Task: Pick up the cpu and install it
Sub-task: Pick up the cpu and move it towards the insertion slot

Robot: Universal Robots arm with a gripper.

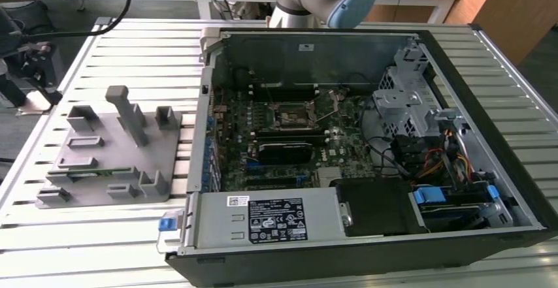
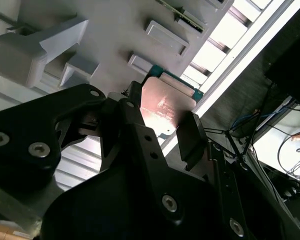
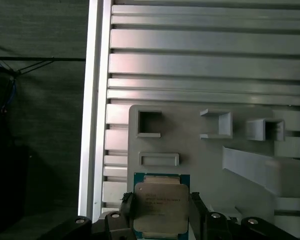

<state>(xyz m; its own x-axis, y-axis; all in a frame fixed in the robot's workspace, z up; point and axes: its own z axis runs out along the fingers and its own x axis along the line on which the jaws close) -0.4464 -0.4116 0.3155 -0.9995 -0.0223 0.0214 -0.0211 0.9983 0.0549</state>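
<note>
The cpu point(image 3: 161, 204), a flat square chip with a silver top and a greenish edge, sits between my black fingers point(image 3: 126, 210) in both wrist views. My gripper point(image 3: 161, 209) is shut on the cpu point(image 2: 166, 106), one finger on each of two opposite edges, holding it above the grey holder plate point(image 3: 200, 160). In the exterior view the gripper point(image 1: 28, 72) hangs at the far left, beside the plate point(image 1: 98, 159). The open cpu socket point(image 1: 292, 115) lies on the motherboard inside the open computer case point(image 1: 488, 138).
Upright blocks and posts point(image 1: 129, 115) stand on the holder plate. The slatted metal table point(image 1: 131, 46) ends close by on the exterior view's left. Inside the case are a power supply point(image 1: 261, 219), a drive cage point(image 1: 406, 95) and loose cables point(image 1: 436, 164). The arm's base point(image 1: 318, 0) stands behind the case.
</note>
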